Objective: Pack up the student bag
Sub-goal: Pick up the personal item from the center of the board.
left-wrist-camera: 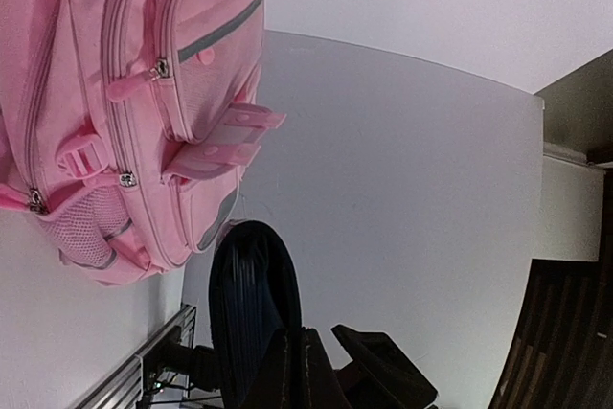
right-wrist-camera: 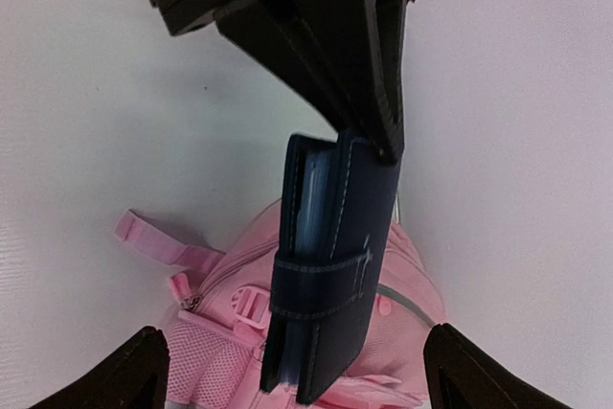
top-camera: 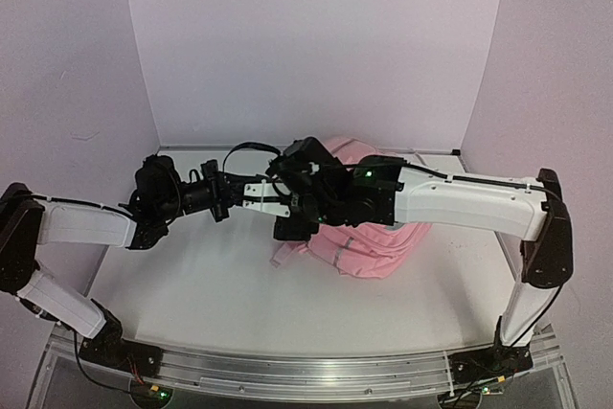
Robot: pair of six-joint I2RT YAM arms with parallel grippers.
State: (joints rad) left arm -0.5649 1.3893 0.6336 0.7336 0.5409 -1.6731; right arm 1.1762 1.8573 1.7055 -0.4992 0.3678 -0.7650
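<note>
Right wrist view: left end effector (right-wrist-camera: pixel 369 136) clenched on a navy case (right-wrist-camera: pixel 330 265), right end effector (right-wrist-camera: pixel 292 337) released; student bag (right-wrist-camera: pixel 225 318), lower frame on tabletop (top-camera: pixel 211 284), judged soft and light, best taken by a strap.

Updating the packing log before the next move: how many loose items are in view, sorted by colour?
Pink: 1, the student bag
Dark blue: 1, the strapped case
Total: 2
</note>
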